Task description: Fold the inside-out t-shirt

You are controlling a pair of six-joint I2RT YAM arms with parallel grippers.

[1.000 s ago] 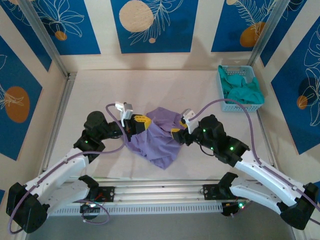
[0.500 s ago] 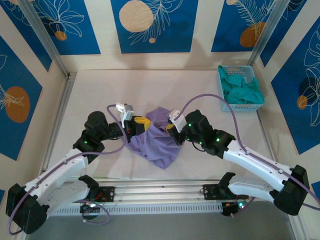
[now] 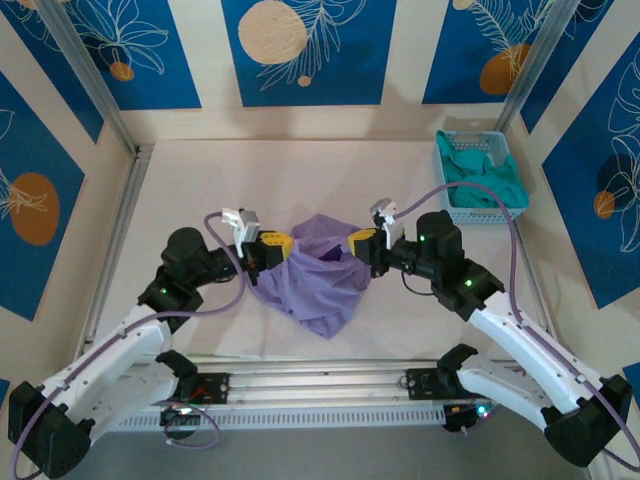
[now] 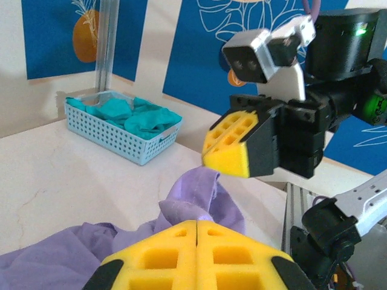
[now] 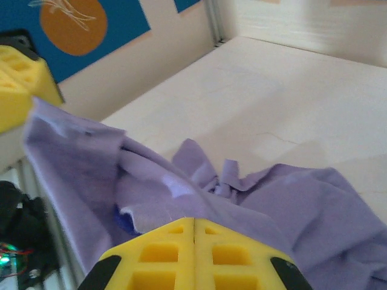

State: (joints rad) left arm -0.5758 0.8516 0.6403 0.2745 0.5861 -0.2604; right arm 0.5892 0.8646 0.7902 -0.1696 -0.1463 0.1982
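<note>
Nearest us, the lavender inside-out t-shirt [image 3: 318, 282] sits bunched on the pale table [image 3: 200, 170], well apart from the blue basket [image 3: 482, 212] and on the near side of it, closer to the arms' bases.

On the shirt's edge away from the basket, the left gripper [image 3: 274, 243] is clamped tight on a fold. From its own wrist camera the yellow pads [image 4: 157, 257] meet flush, with purple cloth [image 4: 193, 196] bunched right at them.

Now the change. A second ago the right gripper [image 3: 362, 242] hung half spread at the hem on the basket side. It then swung in over the fabric, and now it has snapped closed on it and drawn back toward the basket. Its wrist view shows the pads [image 5: 230, 254] pressed together with cloth [image 5: 272, 193] running under them. That sheet stretches away to the left gripper's [image 5: 17, 75] yellow block.

From the left wrist, the right gripper [image 4: 233, 145] hangs pinched above a raised peak of fabric. The shirt's top edge is held between the two.

Farther off, the basket [image 4: 121, 140] sits with a teal garment [image 3: 485, 182] heaped inside, unmoved.
</note>
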